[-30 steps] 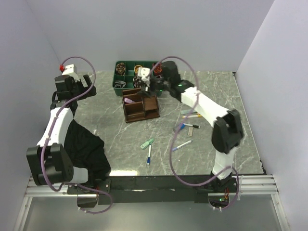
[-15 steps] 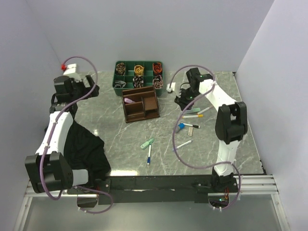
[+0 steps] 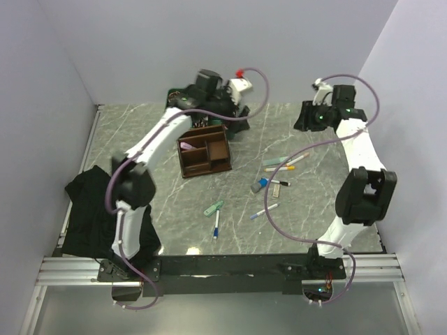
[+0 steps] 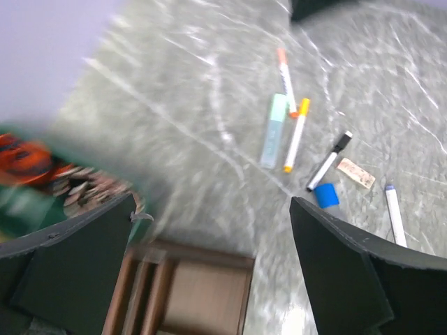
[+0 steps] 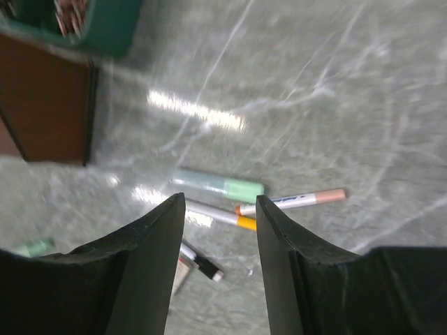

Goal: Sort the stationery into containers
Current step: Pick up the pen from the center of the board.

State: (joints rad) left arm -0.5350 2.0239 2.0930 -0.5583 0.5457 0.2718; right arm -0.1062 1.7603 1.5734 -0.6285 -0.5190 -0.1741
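No lettering on any item is large enough to read.

Top view: the left gripper is now reaching over the far middle of the table, at 1 o'clock from the brown organiser. A second ago it was hanging at the table's 9 o'clock side. The right gripper, which was then over the green tray, is now sitting back at the 2 o'clock corner. The stationery is lying where it was. A lilac bar is resting in the organiser. The mint marker and the pens beside it are lying at 3 o'clock from the organiser, and the mint clip and blue pen at 6 o'clock.

Left wrist view: the left gripper is spreading its fingers wide and holding nothing. The organiser is showing at 6 o'clock, between the fingers but well below them. The mint marker, yellow-tipped pen, black-capped pen and blue cylinder are lying loose toward 2 to 3 o'clock.

Right wrist view: the right gripper is holding its fingers partly apart, gripping nothing and hanging above the table. The yellow-tipped pen is showing in the gap below. The mint marker is lying just past it at 12 o'clock, and a pink-capped pen at 3 o'clock.
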